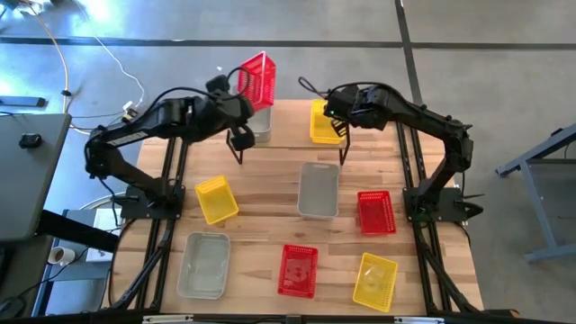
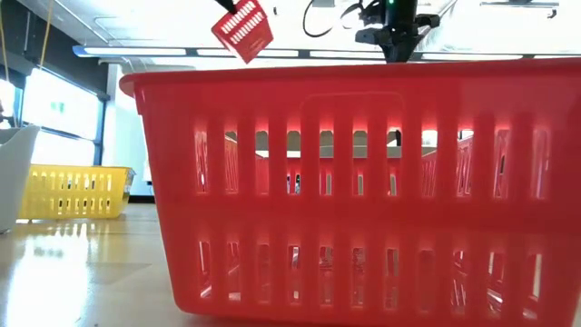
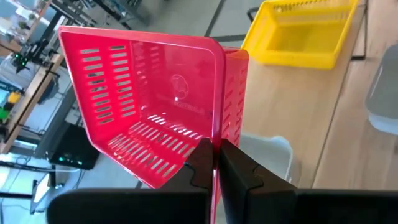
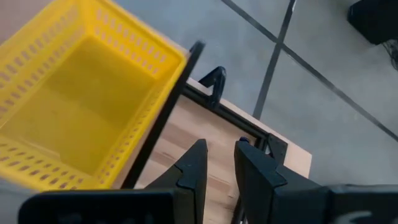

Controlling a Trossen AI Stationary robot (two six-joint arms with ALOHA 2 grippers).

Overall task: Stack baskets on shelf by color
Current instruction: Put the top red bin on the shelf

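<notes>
My left gripper (image 3: pixel 214 163) pinched red basket (image 1: pixel 257 79) by wall, tilted above shelf (image 1: pixel 288 135) for stacking; my right gripper (image 4: pixel 219 163), slightly parted, empty beside shelved yellow basket (image 4: pixel 74 112)

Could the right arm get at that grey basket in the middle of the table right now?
Probably yes. The right gripper hangs empty and open by the yellow basket on the shelf, and the grey basket lies just in front, open side up, with nothing stacked in it or between them.

Wooden tabletop (image 1: pixel 261 225) sits on a grey concrete floor (image 1: pixel 504 54) with dark lines, white cable (image 1: pixel 108 54) snaking off to one side.
</notes>
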